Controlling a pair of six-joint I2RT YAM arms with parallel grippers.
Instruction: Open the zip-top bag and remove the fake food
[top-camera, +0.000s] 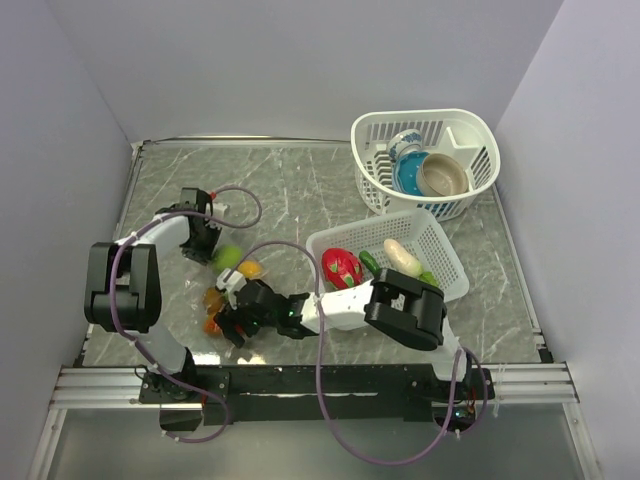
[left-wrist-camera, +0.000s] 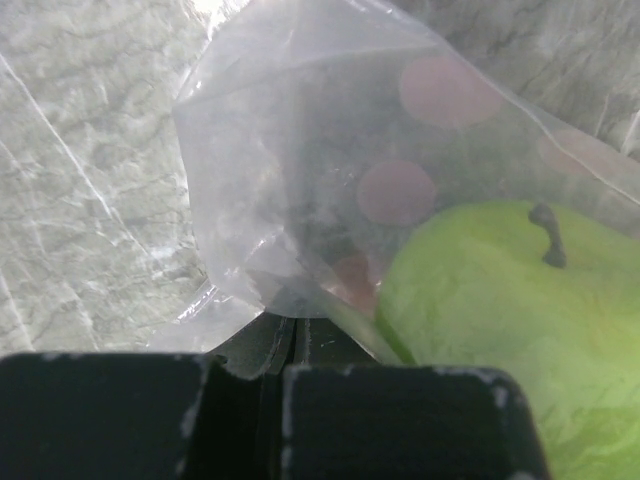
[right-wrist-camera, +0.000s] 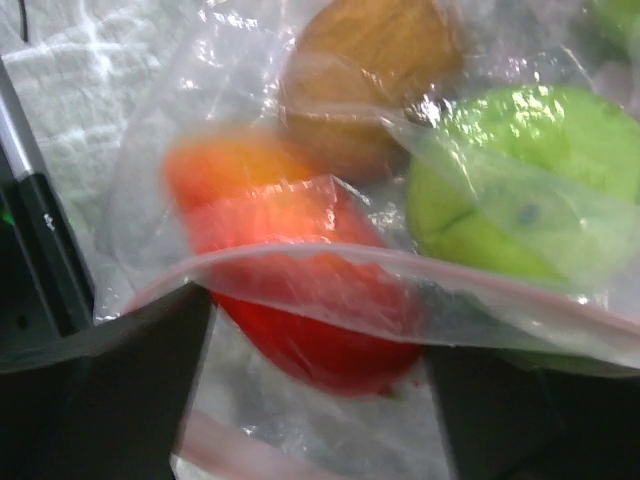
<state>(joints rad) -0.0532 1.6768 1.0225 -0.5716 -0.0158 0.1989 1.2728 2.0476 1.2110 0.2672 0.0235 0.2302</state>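
Left gripper (left-wrist-camera: 290, 345) pinching zip-top bag (left-wrist-camera: 300, 150) corner, right gripper (right-wrist-camera: 315, 395) spread astride bag mouth, fake food (right-wrist-camera: 300, 290) between

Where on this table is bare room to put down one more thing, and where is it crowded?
Bare table lies at the far middle, between the left gripper and the round basket. A smaller patch lies at the near right, in front of the rectangular basket. Crowded: near left, where the right gripper is at the zip-top bag.
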